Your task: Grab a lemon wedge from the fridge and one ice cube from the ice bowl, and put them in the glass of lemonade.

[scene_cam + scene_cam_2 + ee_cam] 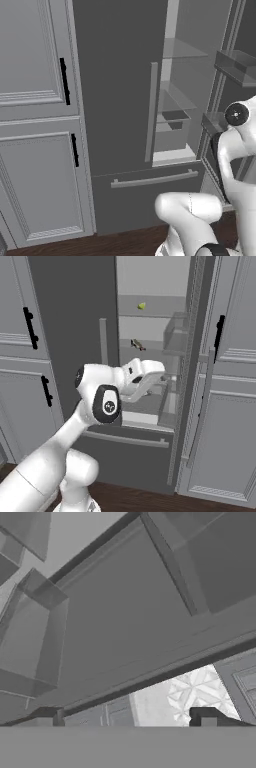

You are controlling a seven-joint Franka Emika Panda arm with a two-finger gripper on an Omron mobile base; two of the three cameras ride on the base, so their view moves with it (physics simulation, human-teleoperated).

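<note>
Our jaws [130,721] stand wide apart with nothing between them, in front of the open fridge [75,316]. The lemon wedge [142,306] sits on an upper shelf [150,308], well above the hand [142,378].

We judge the main risk to be the climb: the hand is level with the lower shelves and close to the door bins [175,336] on the right, so a straight lift could knock a shelf edge or a bin wall. The wedge is tiny next to our open jaws, so a slightly off closing could nudge it back along the shelf or pinch air. The dark elongated item [137,345] one shelf down lies nearer the hand and could be taken by mistake.

The shelves look clear and smooth. Light grey cabinets [35,125] with black handles flank the fridge, above a dark wooden floor [120,242].
</note>
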